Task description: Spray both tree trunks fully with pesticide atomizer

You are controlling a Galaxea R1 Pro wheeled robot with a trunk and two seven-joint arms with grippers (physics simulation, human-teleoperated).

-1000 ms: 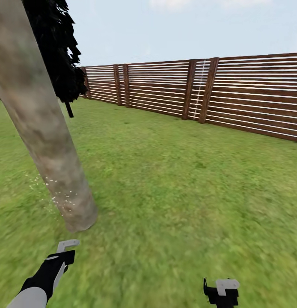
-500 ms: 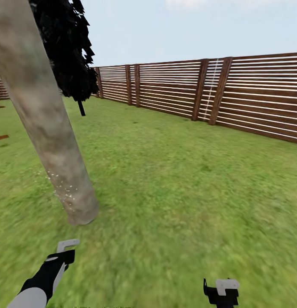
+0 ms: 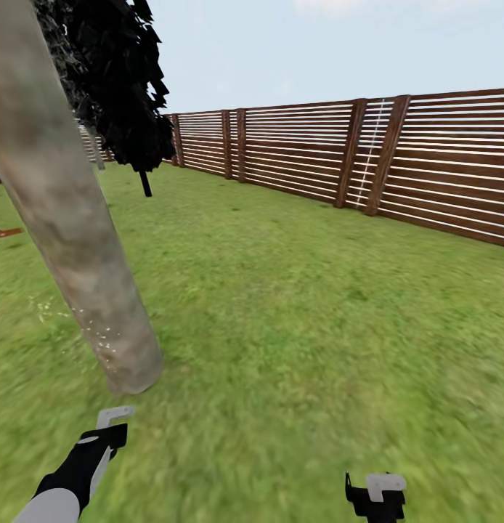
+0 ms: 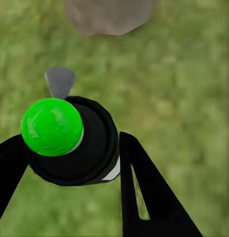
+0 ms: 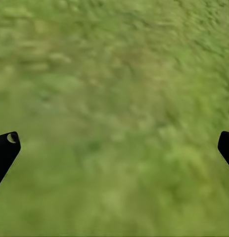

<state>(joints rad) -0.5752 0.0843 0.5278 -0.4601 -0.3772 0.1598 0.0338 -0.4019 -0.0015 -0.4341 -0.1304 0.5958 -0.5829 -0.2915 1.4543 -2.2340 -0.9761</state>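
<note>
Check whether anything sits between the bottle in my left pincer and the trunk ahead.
Nothing visible does. The left pincer is shut on the black-topped spray bottle with a green cap, and only open grass separates it from the base of the thick pale grey-brown mottled trunk.

left arm (image 3: 59,488): pale grey-white rounded forearm shell, then a black tapering wrist section with a thin white strip along its edge.
left gripper (image 3: 110,425): black block base behind the fingers; a light grey bracket-shaped finger bent at its tip.
left fingers (image 4: 144,197): flat, matte black, wedge-shaped, with a narrow slot cut through one.
right gripper (image 3: 375,496): black body, a pale grey tab with a small hole just behind the fingers.
right fingertips (image 5: 5,148): black, rounded, a small pale spot on one.
</note>
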